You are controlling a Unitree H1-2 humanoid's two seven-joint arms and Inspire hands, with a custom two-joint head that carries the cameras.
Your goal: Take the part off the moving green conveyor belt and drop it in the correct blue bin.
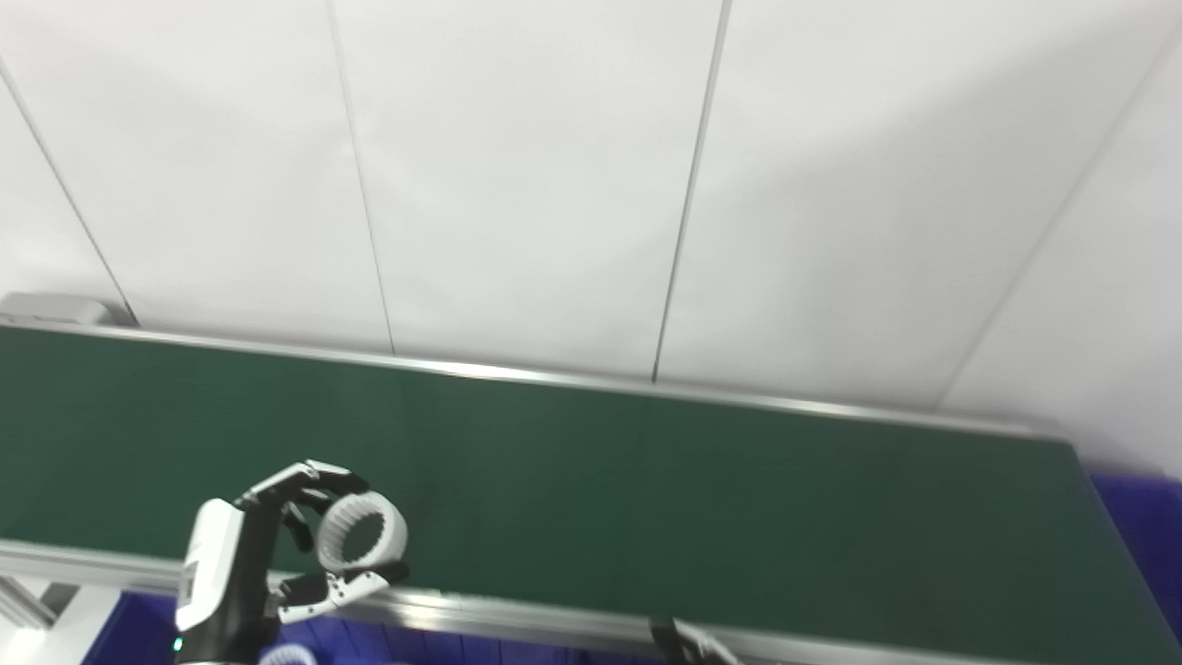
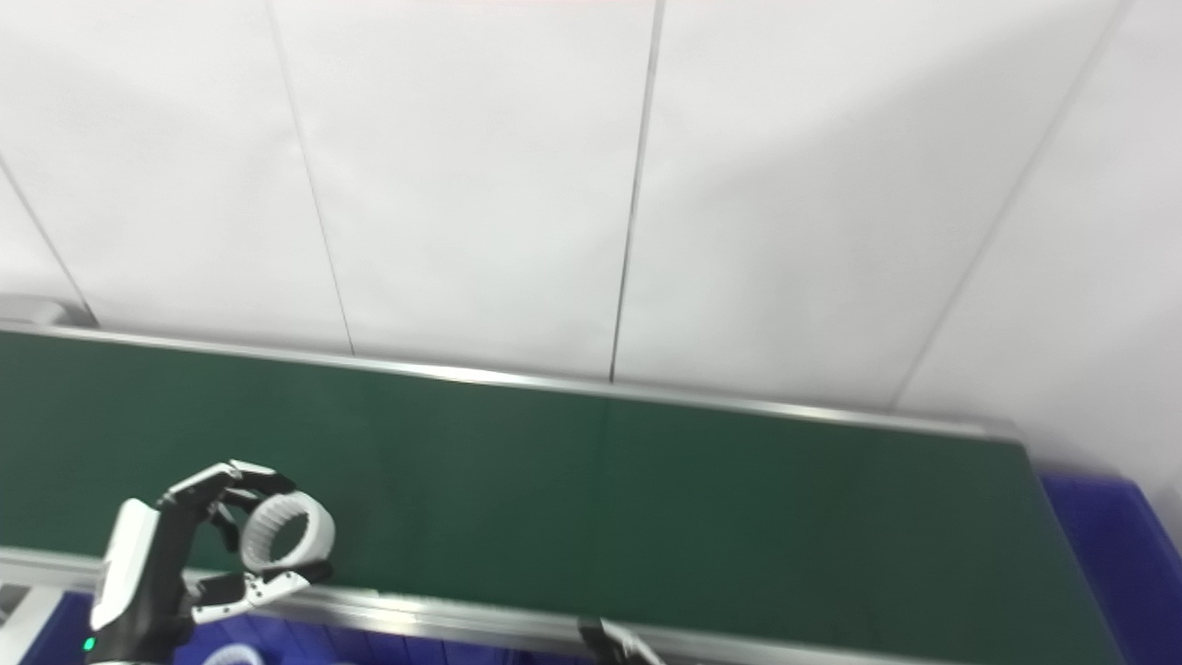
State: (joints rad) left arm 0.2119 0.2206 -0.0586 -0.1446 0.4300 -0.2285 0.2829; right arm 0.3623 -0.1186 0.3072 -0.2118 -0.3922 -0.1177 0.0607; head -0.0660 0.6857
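At the bottom edge I see only the tip of my right hand [image 1: 688,645], a dark and white sliver poking up in front of the belt's near rail; I cannot tell whether its fingers are spread or closed.

To the left, my left hand [image 1: 268,563] is raised over the near edge of the belt. Its fingers [image 1: 309,478] curl over the top of a white ring-shaped part [image 1: 362,536] and the thumb [image 1: 337,586] presses in from below, so the hand is pinching the ring between them. The ring stands on edge, its ribbed inner face and open hole turned toward me. It is off the belt surface, held in the air above the near rail [image 1: 517,621].

Below that hand, a blue bin [image 1: 369,642] shows under the rail, and the curved edge of another white ring [image 1: 282,654] peeks up at the frame's bottom, seemingly inside the bin.

Beyond lies the green conveyor belt [image 1: 702,499], running left to right. At its right end I see the corner of a second blue bin [image 2: 1122,545]. Behind the far rail stands a white panelled wall [image 1: 554,185].
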